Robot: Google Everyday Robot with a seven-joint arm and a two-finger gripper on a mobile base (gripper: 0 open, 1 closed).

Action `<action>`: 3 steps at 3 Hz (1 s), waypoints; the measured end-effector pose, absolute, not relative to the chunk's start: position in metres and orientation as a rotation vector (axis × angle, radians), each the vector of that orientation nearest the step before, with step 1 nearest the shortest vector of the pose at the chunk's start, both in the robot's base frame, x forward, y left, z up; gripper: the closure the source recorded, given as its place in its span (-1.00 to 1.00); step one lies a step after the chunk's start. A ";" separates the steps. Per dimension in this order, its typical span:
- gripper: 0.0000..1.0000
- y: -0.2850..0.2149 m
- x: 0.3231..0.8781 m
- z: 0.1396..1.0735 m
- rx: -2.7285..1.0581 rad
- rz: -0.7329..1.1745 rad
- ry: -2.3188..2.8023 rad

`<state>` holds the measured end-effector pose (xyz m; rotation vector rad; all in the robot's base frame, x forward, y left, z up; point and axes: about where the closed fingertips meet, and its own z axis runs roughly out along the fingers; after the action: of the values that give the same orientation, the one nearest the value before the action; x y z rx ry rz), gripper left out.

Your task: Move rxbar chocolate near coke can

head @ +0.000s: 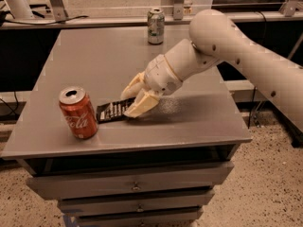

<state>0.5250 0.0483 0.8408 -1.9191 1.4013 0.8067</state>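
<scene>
The coke can point(78, 113), red with white script and a silver top, stands upright near the front left of the grey table point(189, 122). The rxbar chocolate point(110, 111), black with white lettering, lies low at the table surface just right of the can, its left end almost touching it. My gripper point(130, 100) reaches in from the right and is shut on the bar's right end. One pale finger point(132, 86) is above the bar and the other finger point(140, 106) is in front of it.
A silver-green can point(155, 26) stands upright at the back edge of the table. The table top sits on a cabinet with drawers point(135, 186). The white arm point(246, 56) crosses above the table's right side.
</scene>
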 end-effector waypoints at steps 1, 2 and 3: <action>0.65 0.048 0.523 0.829 -1.927 0.834 1.433; 0.19 0.050 0.523 0.826 -1.931 0.848 1.442; -0.28 0.050 0.523 0.827 -1.931 0.849 1.442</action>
<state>0.5226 0.0499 0.8273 -1.9310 1.4418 0.8487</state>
